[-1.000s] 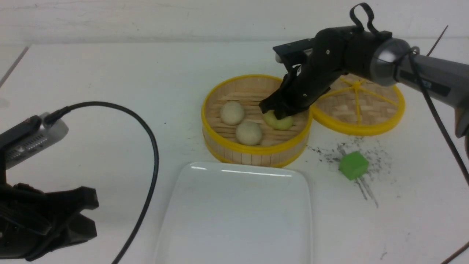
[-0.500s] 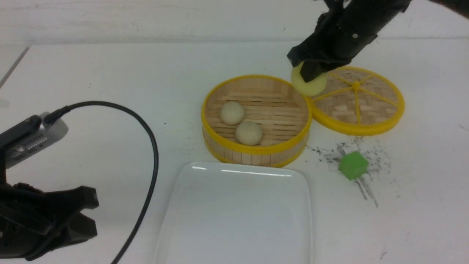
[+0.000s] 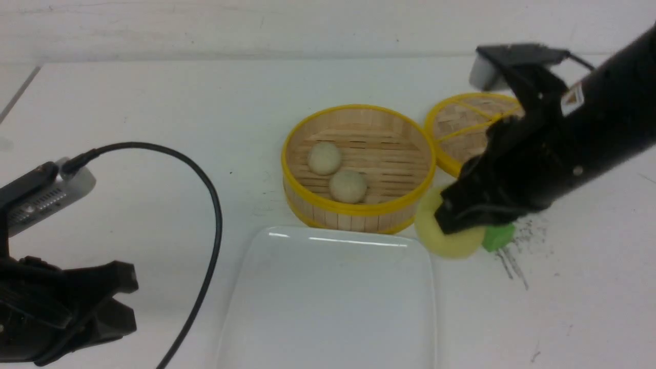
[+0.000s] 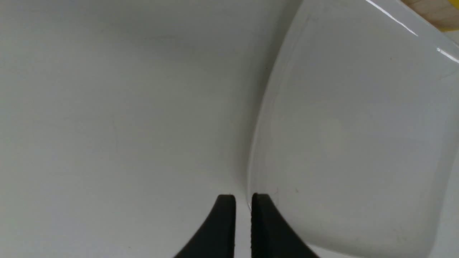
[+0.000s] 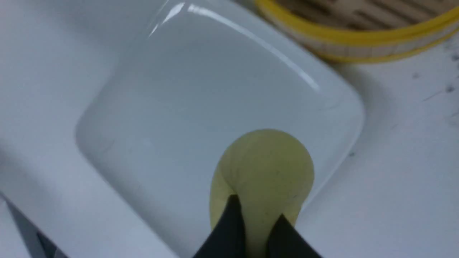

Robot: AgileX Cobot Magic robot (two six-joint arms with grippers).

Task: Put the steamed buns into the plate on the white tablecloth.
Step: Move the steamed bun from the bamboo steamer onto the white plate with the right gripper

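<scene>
My right gripper is shut on the pale yellow steamed bun and holds it in the air by the plate's far right corner. In the right wrist view the bun sits squeezed in the gripper over the plate. The two beige buns lie in the bamboo steamer. The white rectangular plate lies on the white tablecloth, near side. My left gripper is shut and empty, low at the left, beside the plate's edge.
The steamer's woven lid lies right of the steamer, partly behind my right arm. A green cube sits just behind the held bun among dark scuff marks. A black cable loops over the left side.
My right gripper lifted the yellow bun out of the steamer, rose over the lid, then came down and toward me to the plate's far right corner. The left arm has not moved.
</scene>
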